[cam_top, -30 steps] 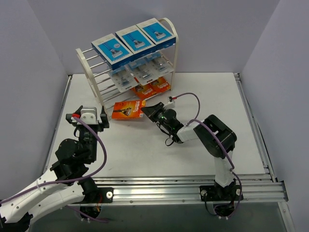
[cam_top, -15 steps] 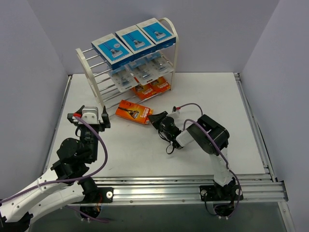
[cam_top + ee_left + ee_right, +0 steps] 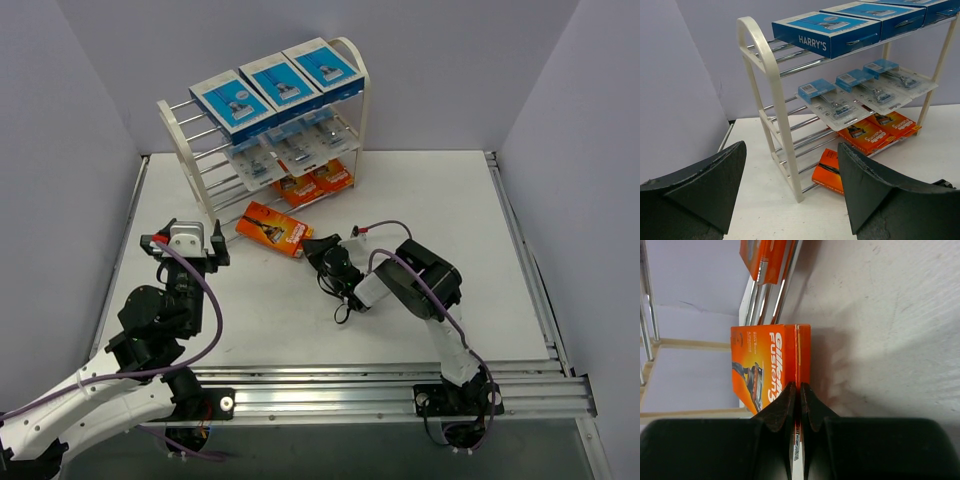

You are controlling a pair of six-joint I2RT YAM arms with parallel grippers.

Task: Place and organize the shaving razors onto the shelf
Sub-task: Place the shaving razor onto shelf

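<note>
The shelf (image 3: pixel 200 170) stands at the back left. Three blue boxes (image 3: pixel 281 80) lie on its top tier, clear blister packs (image 3: pixel 285 152) on the tier below, and two orange packs (image 3: pixel 315 182) lower down. A third orange pack (image 3: pixel 273 226) lies on the table in front of the shelf. My right gripper (image 3: pixel 312 248) is shut on its thin edge flap, and the right wrist view shows the fingertips (image 3: pixel 790 395) pinching the pack (image 3: pixel 765 365). My left gripper (image 3: pixel 186 243) hovers open to the left, facing the shelf (image 3: pixel 771 95), and holds nothing.
Grey walls close in the table on three sides. A metal rail (image 3: pixel 400 385) runs along the near edge by the arm bases. The right arm's purple cable (image 3: pixel 385 228) loops above the table behind its wrist.
The right arm has folded back to the left and nearer, and the orange pack in its grip has turned and shifted slightly. The left arm has barely moved.
</note>
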